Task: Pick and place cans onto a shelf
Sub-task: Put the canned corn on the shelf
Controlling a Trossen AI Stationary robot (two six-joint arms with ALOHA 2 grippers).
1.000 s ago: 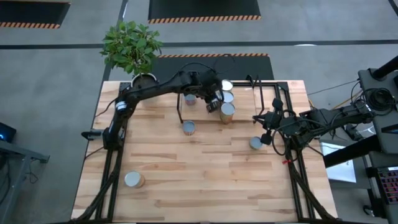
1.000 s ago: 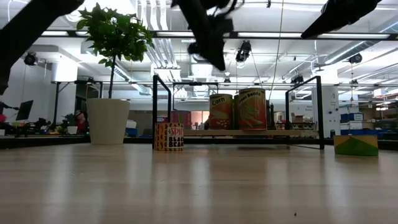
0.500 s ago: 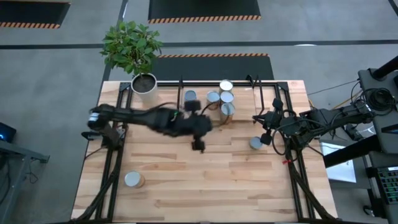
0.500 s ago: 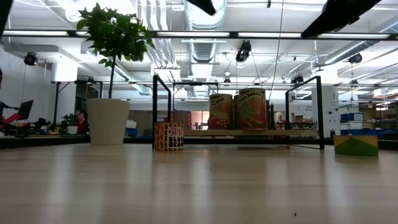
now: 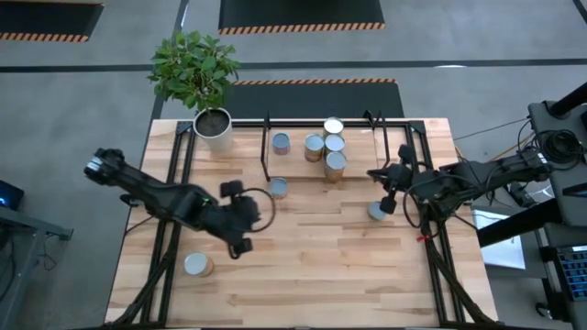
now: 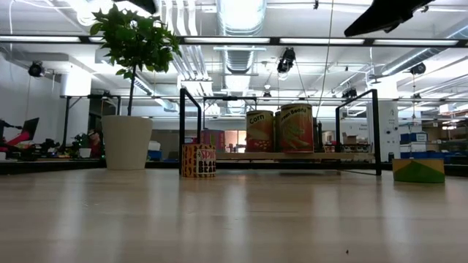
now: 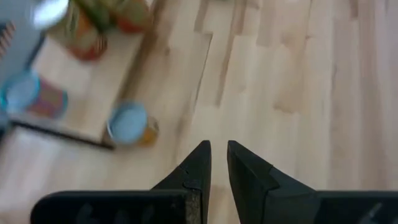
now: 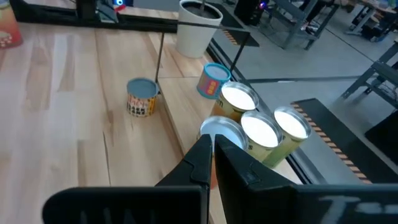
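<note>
High view: my left gripper (image 5: 240, 246) sits lower left of centre over bare table (image 5: 321, 266), fingers nearly together, nothing in them. My right gripper (image 5: 389, 176) is at right of centre, clenched shut, empty, just above a loose can (image 5: 376, 212). 8 cans total: 5 in the shelf (image 5: 408, 137) at top centre (one apart at its left end (image 5: 281, 143), 4 clustered (image 5: 329, 149)), 1 on the table just below the shelf's left post (image 5: 278, 189), 1 by my right gripper, 1 at lower left (image 5: 196, 265). 1 potted plant (image 5: 194, 71) at upper left.

Low view: 2 tall cans (image 6: 279, 128) side by side on the shelf board at centre, 1 short can (image 6: 198, 160) left of them, 1 green/yellow can (image 6: 418, 169) far right. White pot at left.

Left wrist: my fingers (image 7: 198, 165) close to touching, bare wood ahead; 1 can upright on the table at mid left, more blurred at upper left, count unclear.

Right wrist: fingers pressed together; 4 tops clustered at centre-right, 1 tilted blue-top can above them, 1 can alone at centre-left.
</note>
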